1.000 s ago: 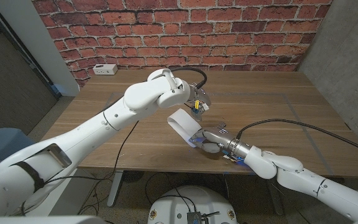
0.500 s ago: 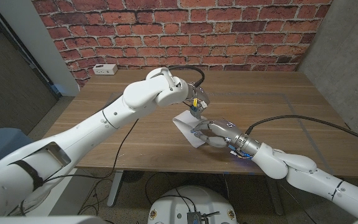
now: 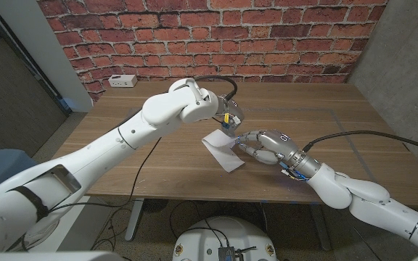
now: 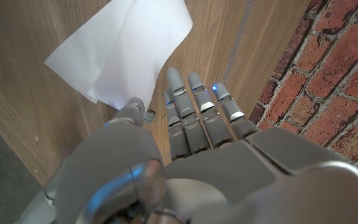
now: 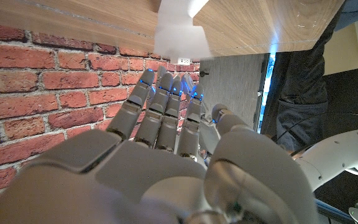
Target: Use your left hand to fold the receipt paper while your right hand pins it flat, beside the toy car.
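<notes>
We see the receipt (image 3: 222, 148) lying folded on the wooden table (image 3: 339, 138), just in front of our left hand (image 3: 231, 117) and beside the fingertips of our right hand (image 3: 263, 147). In the left wrist view the left hand (image 4: 185, 124) holds nothing, its fingers straight and side by side, the thumb tip at the paper's (image 4: 120, 53) edge. The right hand (image 5: 166, 118) is released too, fingers extended toward the paper (image 5: 179, 28).
</notes>
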`<action>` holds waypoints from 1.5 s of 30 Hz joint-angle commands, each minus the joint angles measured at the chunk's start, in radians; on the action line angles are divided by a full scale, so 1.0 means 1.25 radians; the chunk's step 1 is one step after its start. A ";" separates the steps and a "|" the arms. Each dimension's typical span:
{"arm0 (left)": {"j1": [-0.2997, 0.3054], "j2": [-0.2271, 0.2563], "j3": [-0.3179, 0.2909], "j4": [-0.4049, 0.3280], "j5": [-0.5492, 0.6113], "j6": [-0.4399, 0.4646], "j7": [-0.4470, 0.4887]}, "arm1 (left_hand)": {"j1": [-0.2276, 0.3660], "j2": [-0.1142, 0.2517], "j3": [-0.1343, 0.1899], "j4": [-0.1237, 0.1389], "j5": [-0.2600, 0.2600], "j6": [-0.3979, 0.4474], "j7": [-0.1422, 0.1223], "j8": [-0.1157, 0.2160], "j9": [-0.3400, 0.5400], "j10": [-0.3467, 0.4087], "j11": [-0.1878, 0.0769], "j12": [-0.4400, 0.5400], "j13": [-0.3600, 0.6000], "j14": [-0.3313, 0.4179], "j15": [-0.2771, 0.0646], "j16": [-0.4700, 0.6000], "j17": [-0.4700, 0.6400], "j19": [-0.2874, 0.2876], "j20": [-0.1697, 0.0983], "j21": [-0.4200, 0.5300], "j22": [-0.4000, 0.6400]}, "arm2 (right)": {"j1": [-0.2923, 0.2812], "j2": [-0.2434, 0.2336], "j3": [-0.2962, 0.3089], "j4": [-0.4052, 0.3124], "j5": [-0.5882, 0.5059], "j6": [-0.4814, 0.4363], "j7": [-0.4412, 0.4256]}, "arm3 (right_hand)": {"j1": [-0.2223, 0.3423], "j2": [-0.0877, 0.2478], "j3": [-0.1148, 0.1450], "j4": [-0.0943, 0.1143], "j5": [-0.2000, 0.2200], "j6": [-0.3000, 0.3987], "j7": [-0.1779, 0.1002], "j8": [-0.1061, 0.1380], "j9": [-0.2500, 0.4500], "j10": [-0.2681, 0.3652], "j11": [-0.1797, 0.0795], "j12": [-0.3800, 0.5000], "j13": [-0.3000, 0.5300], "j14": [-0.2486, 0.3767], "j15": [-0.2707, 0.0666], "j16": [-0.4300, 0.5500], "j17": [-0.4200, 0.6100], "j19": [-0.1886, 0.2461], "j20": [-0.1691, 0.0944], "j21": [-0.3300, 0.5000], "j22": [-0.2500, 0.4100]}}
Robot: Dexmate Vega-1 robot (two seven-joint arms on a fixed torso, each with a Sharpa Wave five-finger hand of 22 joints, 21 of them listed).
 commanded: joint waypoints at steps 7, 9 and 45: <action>0.016 0.009 -0.020 0.002 -0.015 0.037 0.019 | -0.009 -0.001 0.010 -0.002 0.003 0.016 0.010 0.011 -0.002 0.011 0.002 -0.001 0.003 0.013 -0.056 -0.002 -0.002 0.010 -0.001 0.003 -0.001 | -0.006 0.006 0.011 0.023 0.011 -0.004 0.011 | 0.003 0.008 0.000 -0.004 -0.001 0.005 -0.003 0.000 0.000 0.002 -0.001 0.001 0.004 0.004 -0.005 0.003 0.004 0.002 -0.006 -0.004 0.003; 0.020 0.011 -0.025 0.003 -0.020 0.050 0.015 | -0.010 -0.002 0.012 -0.004 0.003 0.030 0.014 0.015 -0.003 0.016 0.006 0.000 0.004 0.016 -0.056 -0.002 -0.004 0.014 -0.003 0.004 -0.001 | 0.009 0.013 -0.008 0.032 0.013 0.009 0.030 | 0.002 0.012 0.001 -0.002 -0.001 0.004 -0.004 0.000 0.000 0.001 -0.001 0.000 0.004 0.002 -0.003 0.002 0.004 0.002 -0.006 -0.005 0.003; -0.011 0.039 -0.029 0.098 -0.155 0.229 -0.004 | -0.016 0.063 0.164 0.016 0.022 0.062 0.065 0.018 -0.001 -0.036 0.059 -0.099 -0.052 -0.003 0.016 -0.027 -0.048 0.064 0.023 0.044 0.005 | 0.182 0.134 -0.194 0.121 0.011 0.017 0.255 | -0.033 0.009 -0.019 0.066 -0.004 -0.154 -0.032 -0.014 0.004 -0.204 -0.038 -0.017 0.005 -0.253 -0.019 -0.078 0.020 -0.137 -0.041 -0.040 0.000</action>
